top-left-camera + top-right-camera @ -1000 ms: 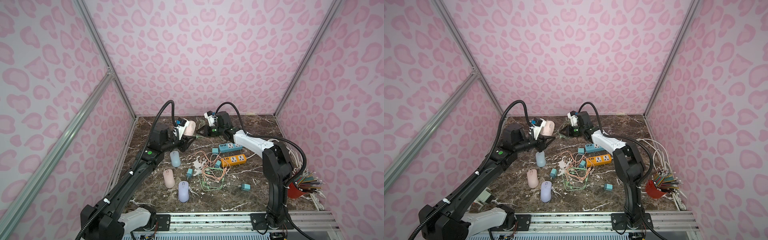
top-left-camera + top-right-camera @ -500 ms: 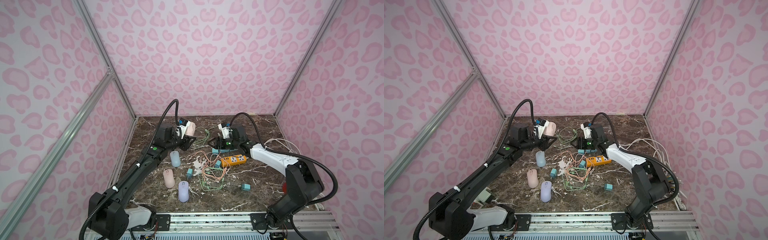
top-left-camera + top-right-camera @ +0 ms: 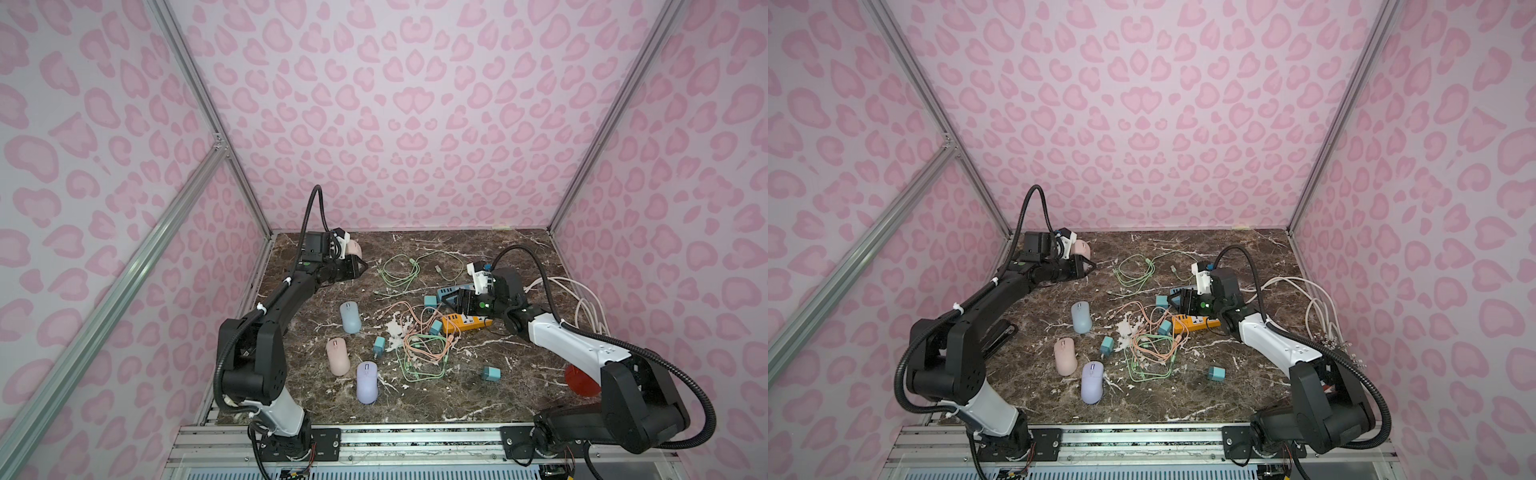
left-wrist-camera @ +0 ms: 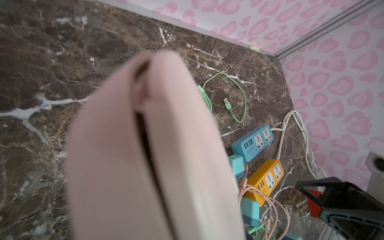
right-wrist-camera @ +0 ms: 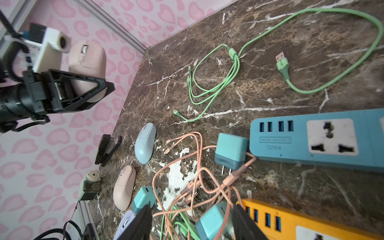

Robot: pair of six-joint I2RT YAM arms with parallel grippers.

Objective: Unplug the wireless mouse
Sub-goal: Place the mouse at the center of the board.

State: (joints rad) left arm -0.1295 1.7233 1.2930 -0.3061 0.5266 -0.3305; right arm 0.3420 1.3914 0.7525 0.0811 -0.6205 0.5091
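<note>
Unplugging looks done: pink mouse (image 3: 354, 248) aloft, green cable (image 3: 400, 271) loose.
The left gripper (image 3: 359, 266) pinches the mouse; the right gripper (image 3: 446, 300) hovers spread, empty.

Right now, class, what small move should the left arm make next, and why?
Probably lower the held pink mouse to the table and open the left gripper: the green cable lies loose there, apart from the mouse, and the right gripper hangs open.
</note>
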